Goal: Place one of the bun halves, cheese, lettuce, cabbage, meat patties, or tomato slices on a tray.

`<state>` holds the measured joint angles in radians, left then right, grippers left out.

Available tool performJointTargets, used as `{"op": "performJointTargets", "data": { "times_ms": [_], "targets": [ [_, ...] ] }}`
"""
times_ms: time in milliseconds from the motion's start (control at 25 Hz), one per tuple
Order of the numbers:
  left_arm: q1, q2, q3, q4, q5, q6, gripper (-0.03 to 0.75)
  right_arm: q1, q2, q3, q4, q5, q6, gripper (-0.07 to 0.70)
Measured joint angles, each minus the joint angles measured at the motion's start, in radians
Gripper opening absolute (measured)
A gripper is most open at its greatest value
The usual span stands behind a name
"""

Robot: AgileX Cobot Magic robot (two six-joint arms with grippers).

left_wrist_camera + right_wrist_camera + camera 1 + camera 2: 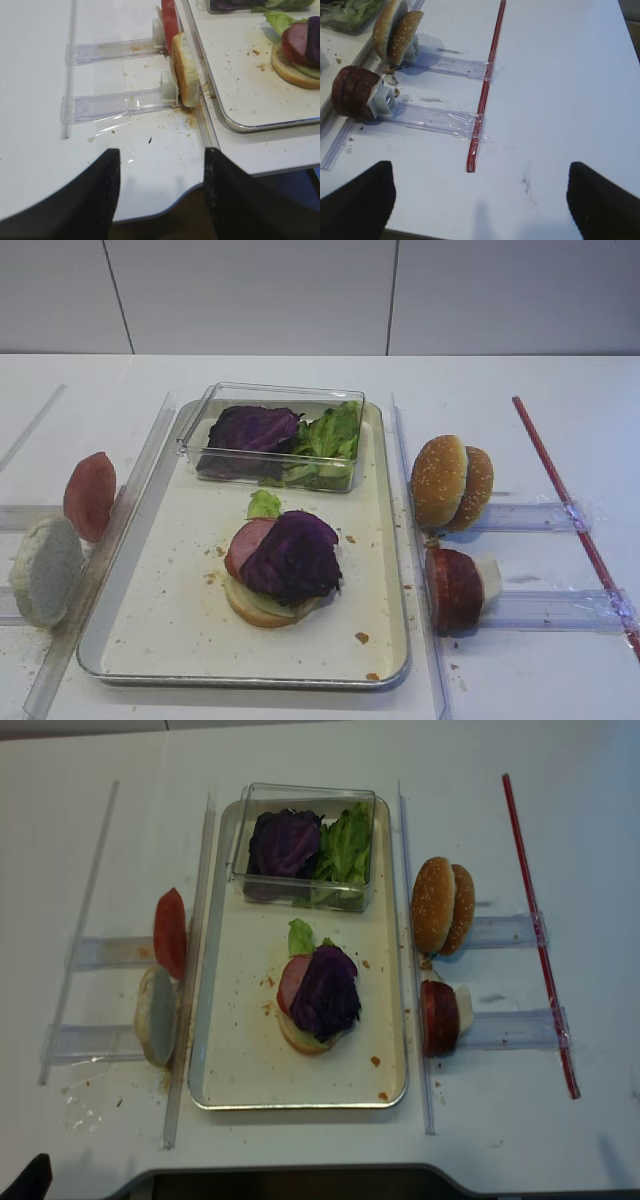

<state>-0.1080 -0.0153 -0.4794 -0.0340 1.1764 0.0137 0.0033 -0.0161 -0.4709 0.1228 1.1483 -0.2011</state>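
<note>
On the metal tray lies a stack: a bun half at the bottom, lettuce, a reddish slice and purple cabbage on top. Left of the tray stand a pale bun half and a red tomato slice. On the right are two sesame bun halves and dark meat patties. My left gripper hangs open and empty over the table's front edge, short of the pale bun half. My right gripper stands wide open and empty over bare table, right of the patties.
A clear plastic box with purple leaves and green lettuce sits at the tray's far end. Clear plastic holders and long rails flank the tray. A red strip runs along the right. Crumbs dot the tray floor.
</note>
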Motion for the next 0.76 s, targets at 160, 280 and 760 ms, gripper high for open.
{"op": "performJointTargets", "data": {
  "times_ms": [160, 280, 760],
  "targets": [
    [0.000, 0.000, 0.000, 0.000, 0.000, 0.000, 0.361, 0.000, 0.000, 0.000, 0.000, 0.000, 0.000, 0.693],
    [0.000, 0.000, 0.000, 0.000, 0.000, 0.000, 0.361, 0.000, 0.000, 0.000, 0.000, 0.000, 0.000, 0.693],
    [0.000, 0.000, 0.000, 0.000, 0.000, 0.000, 0.359, 0.000, 0.000, 0.000, 0.000, 0.000, 0.000, 0.693]
  ]
}}
